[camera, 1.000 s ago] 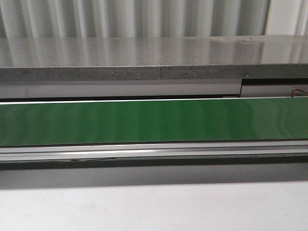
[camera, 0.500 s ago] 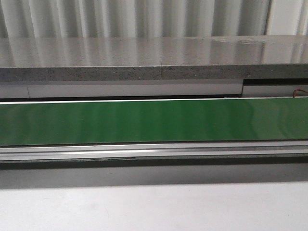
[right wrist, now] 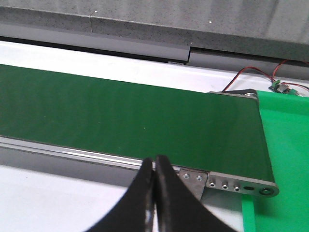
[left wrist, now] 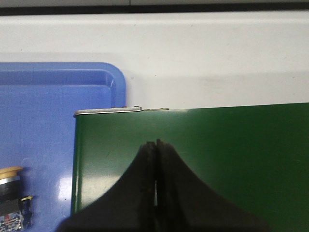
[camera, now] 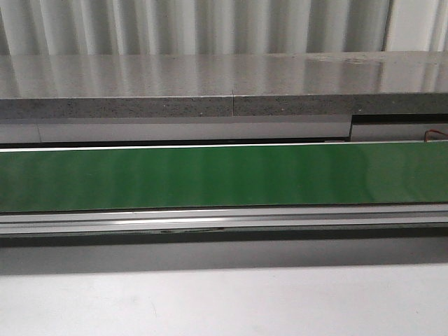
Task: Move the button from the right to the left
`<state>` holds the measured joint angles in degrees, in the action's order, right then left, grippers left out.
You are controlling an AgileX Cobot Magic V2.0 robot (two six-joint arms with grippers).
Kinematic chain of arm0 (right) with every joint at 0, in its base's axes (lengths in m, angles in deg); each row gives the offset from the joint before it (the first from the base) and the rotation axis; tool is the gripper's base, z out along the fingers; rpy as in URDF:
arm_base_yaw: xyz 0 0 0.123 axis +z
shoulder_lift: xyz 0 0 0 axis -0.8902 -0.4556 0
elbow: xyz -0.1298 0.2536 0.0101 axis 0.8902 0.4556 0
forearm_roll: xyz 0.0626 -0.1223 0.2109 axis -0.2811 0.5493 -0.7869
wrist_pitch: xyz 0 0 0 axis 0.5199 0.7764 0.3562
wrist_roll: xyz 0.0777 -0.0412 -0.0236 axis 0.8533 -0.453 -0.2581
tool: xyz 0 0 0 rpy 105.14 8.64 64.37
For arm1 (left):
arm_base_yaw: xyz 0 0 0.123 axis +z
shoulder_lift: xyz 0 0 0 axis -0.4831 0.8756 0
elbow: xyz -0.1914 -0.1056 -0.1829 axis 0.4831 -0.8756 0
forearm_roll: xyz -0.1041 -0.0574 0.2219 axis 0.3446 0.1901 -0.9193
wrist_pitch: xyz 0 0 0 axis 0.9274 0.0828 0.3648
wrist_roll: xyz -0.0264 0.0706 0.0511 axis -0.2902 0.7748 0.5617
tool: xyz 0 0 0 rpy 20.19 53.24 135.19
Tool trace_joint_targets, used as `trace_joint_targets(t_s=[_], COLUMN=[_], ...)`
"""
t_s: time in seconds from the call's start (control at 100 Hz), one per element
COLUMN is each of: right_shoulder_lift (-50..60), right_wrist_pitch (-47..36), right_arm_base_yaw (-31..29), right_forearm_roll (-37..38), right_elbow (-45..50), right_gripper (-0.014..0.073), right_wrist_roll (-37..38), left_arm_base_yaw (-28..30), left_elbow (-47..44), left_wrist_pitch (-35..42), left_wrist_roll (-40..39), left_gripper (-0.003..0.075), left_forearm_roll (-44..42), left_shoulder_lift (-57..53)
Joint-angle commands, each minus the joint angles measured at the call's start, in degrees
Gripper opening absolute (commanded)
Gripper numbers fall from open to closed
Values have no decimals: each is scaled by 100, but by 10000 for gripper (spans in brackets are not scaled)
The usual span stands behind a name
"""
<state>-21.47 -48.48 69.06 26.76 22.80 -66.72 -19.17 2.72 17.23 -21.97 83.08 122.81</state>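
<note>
A button (left wrist: 10, 191) with a yellow-orange cap and dark collar lies in a blue tray (left wrist: 53, 96), cut off at the edge of the left wrist view. My left gripper (left wrist: 155, 144) is shut and empty, above the end of the green belt (left wrist: 217, 145), beside the tray. My right gripper (right wrist: 154, 159) is shut and empty, at the near rail of the belt (right wrist: 120, 116) close to its other end. The front view shows only the bare belt (camera: 224, 175); neither gripper nor any button shows there.
A green tray or mat (right wrist: 285, 145) lies past the belt's right end, with a small circuit board and red wires (right wrist: 280, 87) behind it. A grey stone ledge (camera: 224, 84) runs behind the belt. A white table surface (camera: 224, 301) lies in front.
</note>
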Motion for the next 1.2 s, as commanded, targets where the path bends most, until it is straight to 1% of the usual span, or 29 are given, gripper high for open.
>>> trace_joint_targets(t_s=[0.0, 0.17, 0.42, 0.7, 0.83, 0.93, 1.0, 1.19], right_shoulder_lift=[-47, -47, -47, -47, -47, -47, -47, -47], right_wrist_pitch=[-463, -463, -463, -463, -463, -463, -463, -463], right_arm_base_yaw=[10, 10, 10, 10, 10, 10, 10, 10], right_forearm_roll=[-24, -24, -24, -24, -24, -24, -24, -24], right_elbow=[-165, -165, -165, -165, -165, -165, -165, -165], right_gripper=[-67, -67, -67, -67, -67, -67, -67, -67], right_wrist_roll=[-72, -72, -72, -72, -72, -72, -72, -72], left_arm_base_yaw=[-175, -448, -545, -545, -545, -545, -545, -545], left_elbow=[-242, -986, -2119, -3099, -3447, -3596, -3699, -4005], left_wrist_pitch=[685, 1205, 1961, 2223, 2407, 2408, 2345, 2582], left_wrist_roll=[-62, -62, -30, 124, 124, 124, 124, 124], left_gripper=[-21, -21, -21, -21, -21, -20, -21, -21], left_forearm_roll=[249, 249, 228, 195, 195, 195, 195, 224], left_shoulder_lift=[-628, -1483, -2808, -4056, -4559, -4925, -5073, -5357])
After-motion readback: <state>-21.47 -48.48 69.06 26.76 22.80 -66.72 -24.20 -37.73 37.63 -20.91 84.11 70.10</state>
